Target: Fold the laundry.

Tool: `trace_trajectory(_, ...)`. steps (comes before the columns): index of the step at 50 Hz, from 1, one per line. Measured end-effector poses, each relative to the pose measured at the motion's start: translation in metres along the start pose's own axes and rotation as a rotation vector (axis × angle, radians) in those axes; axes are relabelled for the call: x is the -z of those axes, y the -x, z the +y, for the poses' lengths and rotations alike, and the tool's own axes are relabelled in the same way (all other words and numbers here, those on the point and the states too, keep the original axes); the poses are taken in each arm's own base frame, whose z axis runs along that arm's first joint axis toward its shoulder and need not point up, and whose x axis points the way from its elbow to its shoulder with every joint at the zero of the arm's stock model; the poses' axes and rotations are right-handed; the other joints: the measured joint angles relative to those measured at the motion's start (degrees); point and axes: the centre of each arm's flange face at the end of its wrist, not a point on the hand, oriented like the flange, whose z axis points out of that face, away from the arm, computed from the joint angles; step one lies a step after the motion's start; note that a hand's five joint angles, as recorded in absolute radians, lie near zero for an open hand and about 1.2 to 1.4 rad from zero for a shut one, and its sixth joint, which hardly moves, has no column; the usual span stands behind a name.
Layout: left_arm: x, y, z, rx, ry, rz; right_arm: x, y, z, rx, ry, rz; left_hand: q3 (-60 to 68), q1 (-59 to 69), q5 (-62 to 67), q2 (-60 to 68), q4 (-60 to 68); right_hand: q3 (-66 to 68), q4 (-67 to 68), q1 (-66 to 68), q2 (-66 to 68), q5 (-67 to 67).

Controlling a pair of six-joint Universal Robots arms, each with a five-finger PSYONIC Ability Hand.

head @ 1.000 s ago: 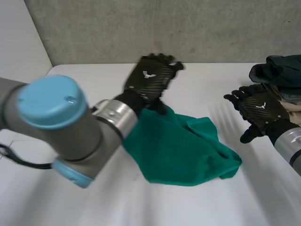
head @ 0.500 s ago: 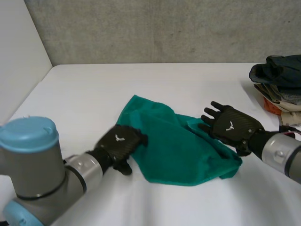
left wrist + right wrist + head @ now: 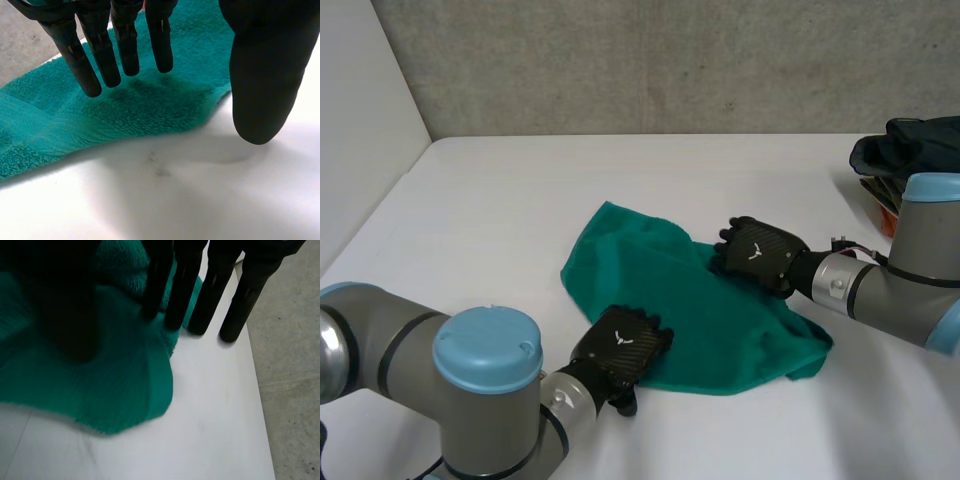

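A: Did you catch that? A second ago the left hand (image 3: pixel 620 345) was up over the far corner of the green towel (image 3: pixel 690 310), and the right hand (image 3: pixel 757 253) hung off to the right, clear of it. Now both have come down onto the cloth.

B: Where's the towel, then?

A: Middle of the desk (image 3: pixel 500 200), centre of the frame. It's rumpled, with one corner reaching toward the upper left. I'd say no proper fold has been made yet.

B: And the hands?

A: The left one is at the lower centre, on the towel's near edge. Its fingers are straight just above the cloth, and its thumb is spread out over bare desk, gripping nothing. The right one is on the far right side, with straight fingers pointing down at the edge where towel meets desk and its thumb over the cloth. It's released too, as far as I can tell.

B: So they're lining up a grab?

A: Looks that way to me. The pile of clothes (image 3: pixel 910 160) at the upper right is waiting.
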Motion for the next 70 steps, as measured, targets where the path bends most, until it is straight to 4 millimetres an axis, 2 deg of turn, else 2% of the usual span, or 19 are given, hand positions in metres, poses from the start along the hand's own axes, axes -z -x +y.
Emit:
trace_trajectory(3,-0.006,0.001,0.001,-0.003,-0.009,-0.009,-0.003,-0.001,0.004,-0.004,0.01,0.006,0.6,0.3,1.3,0.7,1.0,18.8,19.0,18.1,19.0,18.9)
trace_trajectory(5,-0.011,0.001,0.001,-0.005,-0.018,-0.014,-0.004,-0.003,0.006,-0.014,0.03,0.019,2.7,1.7,3.9,2.9,3.5,20.9,21.5,18.3,19.9,20.4)
trace_trajectory(11,-0.026,0.004,-0.001,-0.027,-0.048,-0.025,0.002,-0.018,0.01,-0.118,0.128,0.092,12.3,12.5,13.1,12.7,13.1,21.1,22.0,18.3,19.9,20.4)
trace_trajectory(16,-0.038,0.008,-0.004,-0.09,-0.084,-0.045,0.018,-0.03,0.002,-0.226,0.176,0.162,18.8,18.7,19.2,19.0,19.5,21.1,22.0,18.3,19.9,20.4)
trace_trajectory(21,-0.048,0.013,-0.005,-0.17,-0.098,-0.078,0.035,-0.038,-0.003,-0.275,0.213,0.227,14.2,13.7,15.4,14.3,15.2,21.1,22.0,18.3,19.9,20.4)
trace_trajectory(23,-0.05,0.015,-0.005,-0.201,-0.098,-0.091,0.043,-0.041,0.001,-0.289,0.246,0.262,8.8,9.0,9.4,8.9,9.1,21.2,22.0,18.3,19.9,20.4)
trace_trajectory(26,-0.051,0.016,-0.005,-0.219,-0.097,-0.097,0.049,-0.041,0.01,-0.3,0.283,0.289,8.5,8.9,9.0,8.8,8.8,21.3,22.0,18.3,19.9,20.4)
trace_trajectory(32,-0.051,0.02,-0.01,-0.226,-0.106,-0.116,0.057,-0.039,0.025,-0.323,0.337,0.307,37.5,38.4,37.9,38.5,38.6,21.3,22.0,18.3,19.9,20.4)
trace_trajectory(35,-0.051,0.026,-0.014,-0.224,-0.111,-0.147,0.059,-0.037,0.028,-0.334,0.35,0.304,42.4,38.9,40.7,43.0,43.8,21.3,22.0,18.3,19.9,20.4)
trace_trajectory(39,-0.041,0.053,-0.042,-0.211,-0.159,-0.273,0.066,-0.04,0.025,-0.344,0.366,0.312,42.5,38.9,40.7,43.1,44.0,21.3,22.0,18.3,19.9,20.4)
trace_trajectory(42,-0.024,0.077,-0.074,-0.198,-0.229,-0.375,0.081,-0.058,0.011,-0.327,0.374,0.361,42.8,38.9,40.7,43.2,44.0,21.3,22.0,18.3,19.9,20.4)
trace_trajectory(47,0.023,0.11,-0.134,-0.189,-0.384,-0.509,0.118,-0.097,-0.027,-0.275,0.399,0.485,42.8,38.9,40.7,43.3,44.0,21.3,22.1,18.3,19.9,20.4)
trace_trajectory(48,0.027,0.112,-0.137,-0.19,-0.395,-0.516,0.121,-0.1,-0.03,-0.271,0.401,0.494,42.8,38.9,40.7,43.3,44.0,21.3,22.1,18.3,19.9,20.4)
trace_trajectory(49,0.042,0.117,-0.152,-0.193,-0.434,-0.536,0.134,-0.111,-0.045,-0.255,0.411,0.532,42.8,38.9,40.7,43.3,44.0,21.3,22.1,18.3,19.9,20.4)
trace_trajectory(54,0.072,0.126,-0.176,-0.208,-0.478,-0.539,0.163,-0.122,-0.081,-0.234,0.43,0.581,42.8,38.9,40.7,43.3,44.0,21.3,22.2,18.3,19.9,20.4)
trace_trajectory(56,0.076,0.129,-0.177,-0.212,-0.467,-0.528,0.169,-0.121,-0.089,-0.238,0.432,0.577,42.8,38.9,40.7,43.3,44.0,19.0,19.8,16.1,17.8,18.4)
trace_trajectory(59,0.072,0.135,-0.17,-0.208,-0.41,-0.503,0.169,-0.112,-0.098,-0.263,0.423,0.545,42.8,38.9,40.7,43.3,44.0,2.3,2.7,1.0,0.7,2.1)
trace_trajectory(64,0.049,0.138,-0.142,-0.186,-0.295,-0.458,0.145,-0.085,-0.101,-0.394,0.373,0.458,42.8,38.9,40.7,43.4,44.0,-21.1,-20.7,-21.8,-22.2,-22.0)
trace_trajectory(70,0.032,0.137,-0.123,-0.17,-0.231,-0.431,0.119,-0.036,-0.091,-0.638,0.346,0.343,43.0,38.9,40.7,43.4,44.0,-26.8,-27.2,-26.8,-26.3,-28.6)
